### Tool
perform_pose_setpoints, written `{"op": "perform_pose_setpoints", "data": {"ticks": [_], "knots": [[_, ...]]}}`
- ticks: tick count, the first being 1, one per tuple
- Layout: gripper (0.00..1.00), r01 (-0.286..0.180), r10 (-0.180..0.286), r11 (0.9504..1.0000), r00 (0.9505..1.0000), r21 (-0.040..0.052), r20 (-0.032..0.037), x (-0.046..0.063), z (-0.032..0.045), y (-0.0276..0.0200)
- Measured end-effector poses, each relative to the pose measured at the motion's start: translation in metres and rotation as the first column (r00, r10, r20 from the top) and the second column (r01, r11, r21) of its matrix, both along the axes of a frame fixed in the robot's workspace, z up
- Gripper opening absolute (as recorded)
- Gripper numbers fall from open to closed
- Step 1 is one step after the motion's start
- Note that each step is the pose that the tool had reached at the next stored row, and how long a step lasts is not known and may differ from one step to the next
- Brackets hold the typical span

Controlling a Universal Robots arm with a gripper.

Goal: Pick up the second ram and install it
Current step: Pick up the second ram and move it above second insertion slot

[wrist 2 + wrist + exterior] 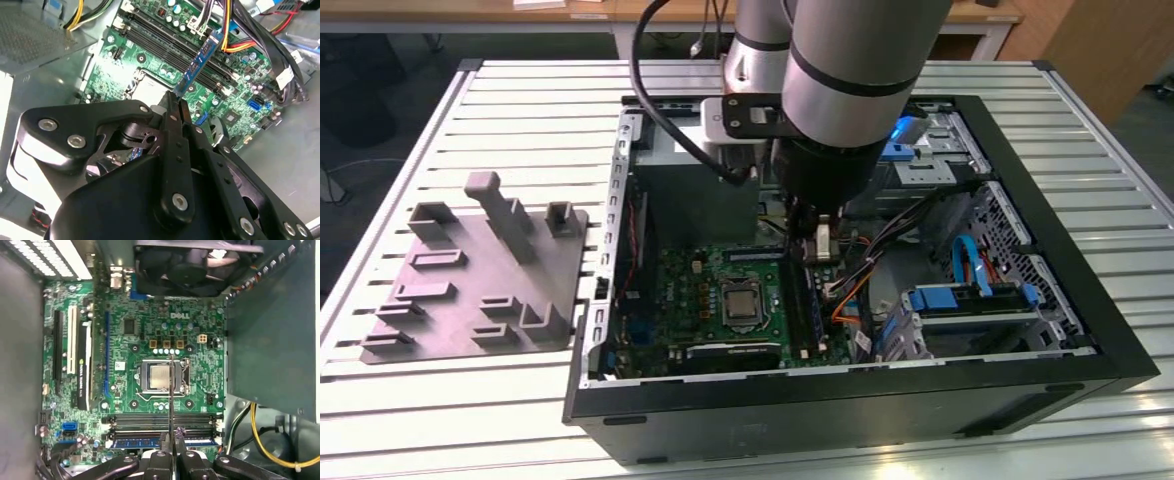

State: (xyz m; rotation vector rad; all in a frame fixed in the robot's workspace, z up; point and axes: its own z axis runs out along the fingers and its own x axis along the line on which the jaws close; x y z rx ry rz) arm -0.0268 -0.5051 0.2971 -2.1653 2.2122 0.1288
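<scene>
Second ram [201, 62]: pinched between the closed fingers of the end effector [177, 100] and projecting beyond their tips above the memory slots [145, 419] of the motherboard [125, 75], inside the open computer case [1107, 330] on the table [520, 100]. Other memory stick [137, 442]: seated in a slot just beside the end effector. Whether the held stick touches a slot cannot be told; the first wrist view shows it edge-on as a thin line.

An open computer case [854, 405] stands on the slatted surface [454, 400], its green motherboard [678, 292] exposed; a grey moulded holder [470, 288] lies beside it.
</scene>
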Motion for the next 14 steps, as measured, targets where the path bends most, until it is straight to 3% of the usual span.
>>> {"op": "perform_pose_setpoints", "data": {"ticks": [2,14], "knots": [[0.14,0.026,-0.026,0.9997,0.9997,-0.0004,-0.0002,-0.0001,-0.0006,0.0000],[0.14,0.027,-0.027,0.9996,0.9996,0.0003,0.0001,-0.0043,-0.0022,0.0001]]}}
